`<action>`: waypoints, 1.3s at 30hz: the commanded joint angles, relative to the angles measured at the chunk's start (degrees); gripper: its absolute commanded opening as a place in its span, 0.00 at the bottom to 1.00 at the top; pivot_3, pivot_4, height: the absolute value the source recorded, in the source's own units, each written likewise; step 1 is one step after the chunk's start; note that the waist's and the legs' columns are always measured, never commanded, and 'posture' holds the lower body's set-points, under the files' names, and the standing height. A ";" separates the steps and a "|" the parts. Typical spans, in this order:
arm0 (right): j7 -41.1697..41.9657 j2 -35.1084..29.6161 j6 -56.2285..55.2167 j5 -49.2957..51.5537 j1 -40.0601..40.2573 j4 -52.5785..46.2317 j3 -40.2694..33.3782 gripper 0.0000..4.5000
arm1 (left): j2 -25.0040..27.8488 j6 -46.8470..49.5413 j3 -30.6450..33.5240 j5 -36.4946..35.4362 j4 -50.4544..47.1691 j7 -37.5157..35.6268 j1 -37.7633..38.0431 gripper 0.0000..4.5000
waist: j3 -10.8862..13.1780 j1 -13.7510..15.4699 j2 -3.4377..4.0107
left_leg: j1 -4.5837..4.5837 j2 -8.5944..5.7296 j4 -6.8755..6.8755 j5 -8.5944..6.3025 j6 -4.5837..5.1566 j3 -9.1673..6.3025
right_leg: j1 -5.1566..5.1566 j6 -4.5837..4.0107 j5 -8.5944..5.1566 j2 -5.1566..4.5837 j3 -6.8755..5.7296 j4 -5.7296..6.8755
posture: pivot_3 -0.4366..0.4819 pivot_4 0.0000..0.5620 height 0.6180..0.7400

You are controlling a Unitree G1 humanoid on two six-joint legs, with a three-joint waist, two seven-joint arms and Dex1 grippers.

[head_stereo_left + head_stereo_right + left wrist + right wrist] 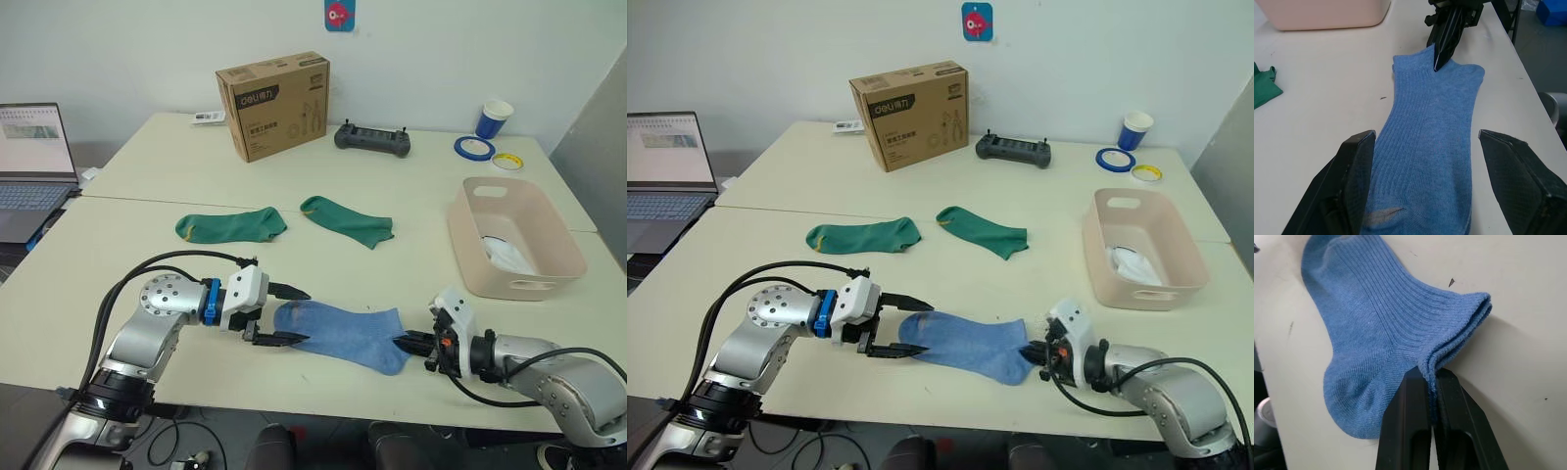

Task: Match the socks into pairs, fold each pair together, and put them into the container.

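A light blue sock point(345, 333) lies flat near the table's front edge, its cuff toward my right arm. My right gripper point(400, 342) is shut on the cuff edge point(1459, 328), which shows doubled layers. My left gripper point(299, 315) is open, its fingers point(1352, 166) straddling the toe end just above the table. Two dark green socks point(232, 225) point(348, 220) lie apart mid-table. The pale pink container point(460, 223) stands at the right with white socks point(507, 257) inside.
A brown cardboard box point(274, 103) and a black controller point(372, 139) stand at the back. A blue cup point(495, 118) and tape rolls point(477, 147) are at the back right. A laptop point(34, 166) sits at the far left.
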 commanded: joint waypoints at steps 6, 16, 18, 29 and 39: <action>13.40 -10.15 -6.00 1.01 -3.25 8.91 -2.96 0.01 | -1.87 0.55 -2.04 0.62 1.34 -0.52 -5.07 0.78 | 0.02 0.04 -0.01 | 0.02 0.00 0.01 0.00 0.00 0.01 | 0.01 0.01 0.01 0.01 -0.01 -0.01 | 0.48 0.27 1.00; 17.11 -9.08 -10.12 -2.94 -10.16 14.59 3.13 0.00 | -4.94 -0.12 -8.22 5.29 5.00 -1.81 -7.40 0.13 | 0.02 -0.07 -0.01 | 0.00 0.01 -0.02 0.00 0.00 -0.04 | -0.01 0.02 0.01 0.07 -0.01 -0.01 | 0.48 0.27 1.00; 17.29 -9.33 -10.18 -3.16 -10.10 14.83 2.85 0.00 | -5.20 -0.66 -8.84 6.54 6.11 -1.48 -7.53 0.01 | 0.03 0.00 -0.01 | 0.00 0.01 -0.02 0.00 0.01 -0.04 | 0.00 0.02 0.01 0.07 -0.01 -0.01 | 0.48 0.27 1.00; 15.57 -11.84 -5.83 -0.01 -5.81 11.54 -2.99 0.67 | -6.91 -3.93 -11.20 12.17 11.37 1.35 -6.78 0.00 | 0.02 0.04 -0.01 | -0.01 0.01 0.00 0.00 0.01 -0.03 | 0.00 0.04 0.02 0.06 0.00 -0.01 | 0.48 0.27 1.00; 7.23 -6.55 5.42 7.42 0.00 4.02 -7.51 1.00 | -6.86 -5.16 -12.25 14.47 11.82 2.33 -5.23 0.00 | -0.04 0.00 0.01 | 0.04 0.02 0.01 0.00 0.00 -0.06 | 0.06 0.05 0.03 0.05 -0.01 0.00 | 0.48 0.27 1.00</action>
